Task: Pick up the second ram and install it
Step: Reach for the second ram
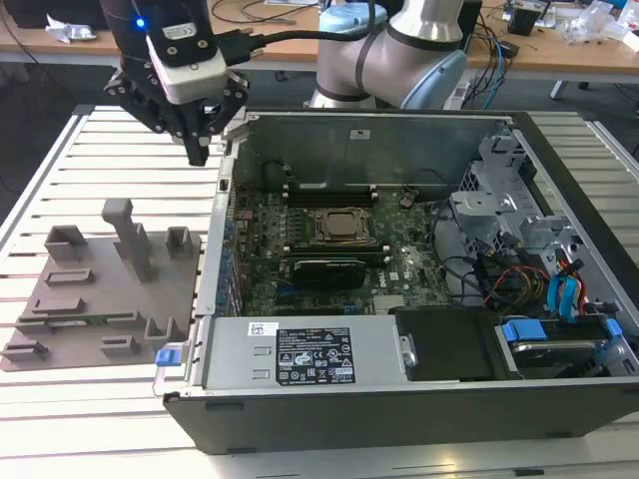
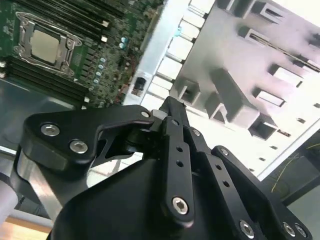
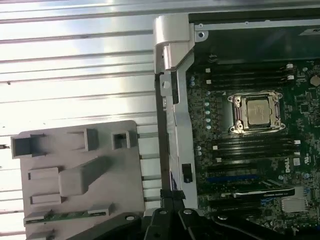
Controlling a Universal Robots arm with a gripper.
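Observation:
The second ram (image 3: 65, 216) is a thin green stick lying in a slot of the grey holder plate (image 3: 80, 170); in the exterior view the ram (image 1: 90, 320) sits near the plate's front edge. My gripper (image 1: 200, 152) hangs high over the slatted table, between the plate and the open computer case's far corner on the exterior view's left. Its black fingers (image 2: 172, 112) are pressed together with nothing between them. The gripper (image 3: 170, 214) is well away from the ram. The motherboard (image 1: 300, 269) shows its CPU socket (image 1: 344, 226) with black memory slots (image 3: 252, 147) on either side.
The open case (image 1: 215, 299) has a tall metal wall facing the plate. Inside it are a power supply (image 1: 300, 349), drive cages and cables (image 1: 539, 269) on the exterior view's right. The grey plate carries several raised blocks (image 1: 130, 235). Desks with clutter stand behind.

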